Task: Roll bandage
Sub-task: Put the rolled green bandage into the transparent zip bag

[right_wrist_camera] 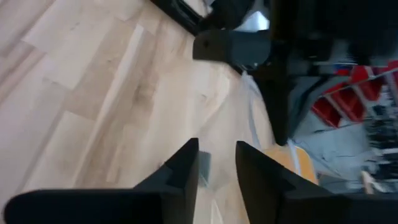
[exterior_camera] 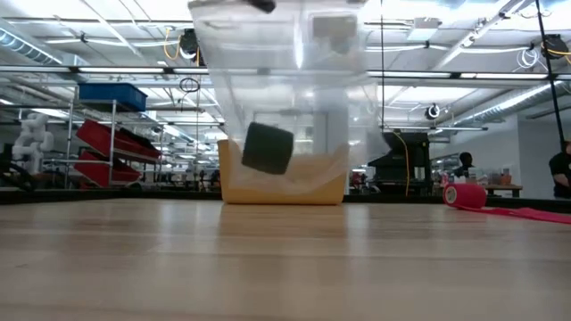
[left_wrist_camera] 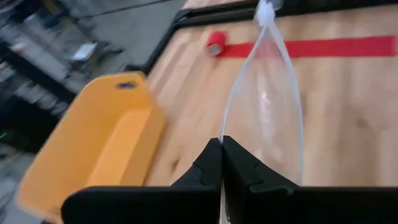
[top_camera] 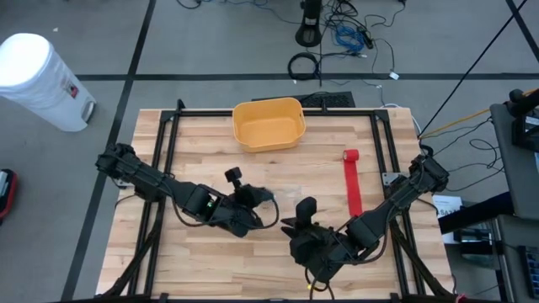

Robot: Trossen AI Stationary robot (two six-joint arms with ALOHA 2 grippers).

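Two arms: you have both dark arms high over the middle of the pale wooden worktop, the left arm reaching in from 9 o'clock, the right arm from 3 o'clock.
Left fingers: your left gripper sits just left of the worktop's centre, fingers pressed together on the edge of a clear thin plastic bag; in the left wrist view the film rises straight out of the closed tips.
Right fingers: your right gripper is near the worktop's centre, slightly toward the front, beside the left one; its fingers stand slightly apart with bare wood between them, gripping nothing you can see.
Bag: in the low view the clear plastic bag hangs upright above the wood, a dark block showing through it.
Bandage: the red bandage lies at about 3 o'clock on the worktop, well apart from both grippers. Its strip runs flat toward the front edge, with the small rolled end at the far end. No fingers touch it.
Tub: a yellow rectangular plastic tub stands at 12 o'clock by the far edge.
Off the worktop: a white cylindrical bin stands on the floor at about 10 o'clock.
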